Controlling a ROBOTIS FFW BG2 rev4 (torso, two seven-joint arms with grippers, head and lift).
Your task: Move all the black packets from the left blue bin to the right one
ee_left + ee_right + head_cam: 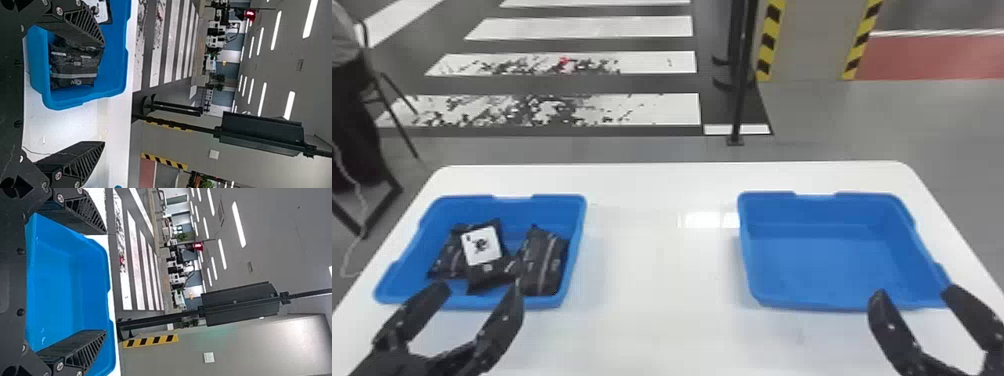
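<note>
My left gripper [482,287] stands open at the near edge of the left blue bin [572,210], its fingers apart with nothing between them. Inside that bin lie several black packets [544,260], one bearing a white card-like label [482,245]. In the left wrist view a packet [74,64] rests in the bin beside one finger of the left gripper [103,93]. At the near right corner of the right blue bin [832,260], the right gripper [914,290] is open and holds nothing. The right wrist view has the right gripper [105,282] with the bare bin floor [58,293] behind it.
Both bins stand on a white table [662,280], with a wide stretch of tabletop between them. Beyond the table are a black pole [743,75] and, at the far left, a chair [387,95].
</note>
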